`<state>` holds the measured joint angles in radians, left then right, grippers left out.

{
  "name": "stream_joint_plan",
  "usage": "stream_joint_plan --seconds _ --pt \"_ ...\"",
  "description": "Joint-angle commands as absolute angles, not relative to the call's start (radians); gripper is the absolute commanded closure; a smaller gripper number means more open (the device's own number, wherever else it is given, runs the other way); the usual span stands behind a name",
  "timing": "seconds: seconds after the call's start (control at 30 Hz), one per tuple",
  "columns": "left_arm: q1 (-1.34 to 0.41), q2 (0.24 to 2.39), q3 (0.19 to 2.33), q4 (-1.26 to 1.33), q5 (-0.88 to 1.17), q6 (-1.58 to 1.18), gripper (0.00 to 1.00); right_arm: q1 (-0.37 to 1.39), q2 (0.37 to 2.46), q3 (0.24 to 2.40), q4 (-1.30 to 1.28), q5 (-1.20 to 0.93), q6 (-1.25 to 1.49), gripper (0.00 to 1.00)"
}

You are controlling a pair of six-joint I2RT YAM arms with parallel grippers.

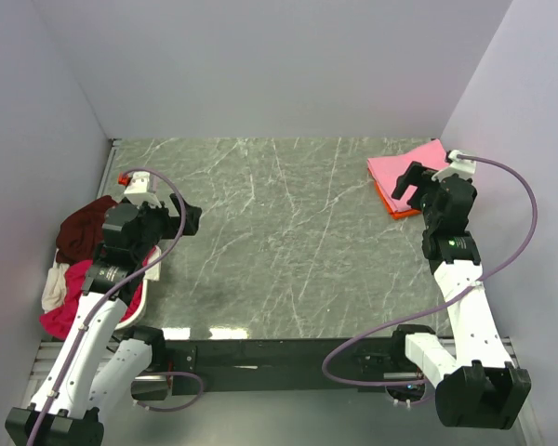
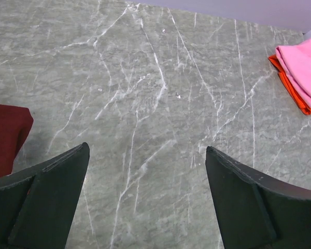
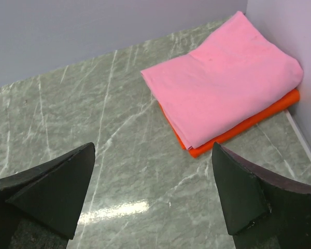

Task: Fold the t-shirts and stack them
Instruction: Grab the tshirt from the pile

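Left pincer [image 2: 146, 149]: wide open and empty, hovering over bare desk [image 1: 279, 242] and aimed out toward the middle.
Right pincer [image 3: 153, 147]: also wide open and empty, hanging well above the desk just short of the folded stack.
Nearest cloth to the left pincer: the maroon shirt [image 1: 82, 228], a corner of which shows at the left edge of the left wrist view, beside the left finger and apart from it.
Which way it lies: off to the left pincer's own left and a little behind its tips, so the pincer points away from it. My guess is the wrist has to swing left before anything can be gripped.
Long axis: none that I can make out, since the maroon shirt is bunched in a heap.
Rest of the pile: the magenta shirt [image 1: 63, 314] and the cream shirt [image 1: 54, 290] lie crumpled below the maroon one, over the white basket [image 1: 141, 286] at the desk's left edge.
Done so far: the pink shirt [image 3: 223, 85] lies folded flat on the orange shirt [image 3: 249, 122], in the far right corner against the wall.
Nearer arm: the left, plainly; the pile is well apart from the right pincer, across the whole desk.
Likely step: fetching the next loose shirt, probably the maroon one on top.
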<state>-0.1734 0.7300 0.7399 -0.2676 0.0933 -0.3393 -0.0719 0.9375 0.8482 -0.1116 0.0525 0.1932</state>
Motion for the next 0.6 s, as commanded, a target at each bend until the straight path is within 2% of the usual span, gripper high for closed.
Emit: stream_joint_plan --seconds 0.0,0.23,0.33,0.4,0.5,0.57 --pt "-0.17 0.718 0.749 -0.239 0.112 -0.364 0.0 -0.077 0.928 0.865 -0.092 0.017 0.196 0.0" --pt "-0.169 0.738 0.779 -0.236 0.121 -0.405 0.01 -0.078 0.911 0.848 -0.121 -0.208 0.01 0.0" --pt "-0.153 0.768 0.817 -0.247 0.143 -0.452 0.0 -0.078 0.907 0.865 -0.216 -0.452 -0.134 0.0" --pt "-0.117 0.791 0.865 -0.262 0.153 -0.48 0.0 -0.078 0.91 0.87 -0.27 -0.599 -0.182 0.0" --pt "-0.022 0.842 0.928 -0.32 0.152 -0.538 0.01 -0.077 0.91 0.873 -0.294 -0.669 -0.212 0.0" --pt "0.076 0.873 0.946 -0.36 0.144 -0.603 0.06 -0.077 0.916 0.88 -0.304 -0.678 -0.216 0.01"
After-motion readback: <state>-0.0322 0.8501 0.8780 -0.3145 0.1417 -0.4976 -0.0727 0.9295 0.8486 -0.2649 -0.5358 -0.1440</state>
